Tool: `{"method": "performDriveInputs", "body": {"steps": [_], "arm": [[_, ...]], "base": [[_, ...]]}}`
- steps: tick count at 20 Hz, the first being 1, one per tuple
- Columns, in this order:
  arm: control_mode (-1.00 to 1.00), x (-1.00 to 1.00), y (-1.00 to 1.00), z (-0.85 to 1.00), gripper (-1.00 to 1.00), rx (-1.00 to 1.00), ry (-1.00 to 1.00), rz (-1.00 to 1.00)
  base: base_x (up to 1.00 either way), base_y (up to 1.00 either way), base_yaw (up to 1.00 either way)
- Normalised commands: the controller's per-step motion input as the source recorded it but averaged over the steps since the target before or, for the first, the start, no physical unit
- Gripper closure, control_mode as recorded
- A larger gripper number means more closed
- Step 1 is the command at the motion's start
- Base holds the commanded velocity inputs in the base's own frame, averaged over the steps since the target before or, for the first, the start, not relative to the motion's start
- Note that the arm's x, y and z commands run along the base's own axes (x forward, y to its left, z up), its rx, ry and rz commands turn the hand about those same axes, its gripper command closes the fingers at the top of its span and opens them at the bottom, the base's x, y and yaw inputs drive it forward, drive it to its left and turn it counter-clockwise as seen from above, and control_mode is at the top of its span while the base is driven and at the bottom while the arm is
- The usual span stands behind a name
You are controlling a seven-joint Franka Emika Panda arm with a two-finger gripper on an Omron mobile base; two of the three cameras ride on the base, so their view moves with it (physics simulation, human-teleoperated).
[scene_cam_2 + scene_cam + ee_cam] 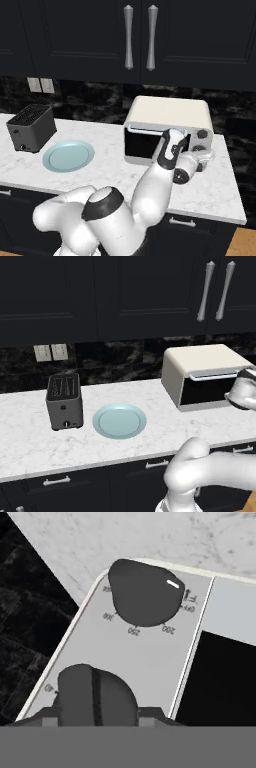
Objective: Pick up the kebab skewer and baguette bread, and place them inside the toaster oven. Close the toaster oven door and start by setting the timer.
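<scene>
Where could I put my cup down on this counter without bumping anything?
Bare counter lies along the front edge, before the slot toaster and the plate, and between plate and toaster oven. It is crowded at the oven's knobs, where the gripper works.

Arm (pixel 150 195): glossy white rounded links — dark grey bands at the joints. Wrist housing (pixel 172 147) white with black inset at 6 o'clock.

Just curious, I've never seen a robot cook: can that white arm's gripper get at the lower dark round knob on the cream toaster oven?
Probably yes: the gripper sits right at the lower dark knob on the cream toaster oven, with nothing between them.
</scene>
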Motion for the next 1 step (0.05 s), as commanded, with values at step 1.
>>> {"method": "performDriveInputs", "body": {"steps": [1], "arm": [[-1.00, -0.16, 0.00, 0.00, 1.00, 0.59, 0.05, -0.17]], "base": [[0.00, 0.00, 0.00]]}}
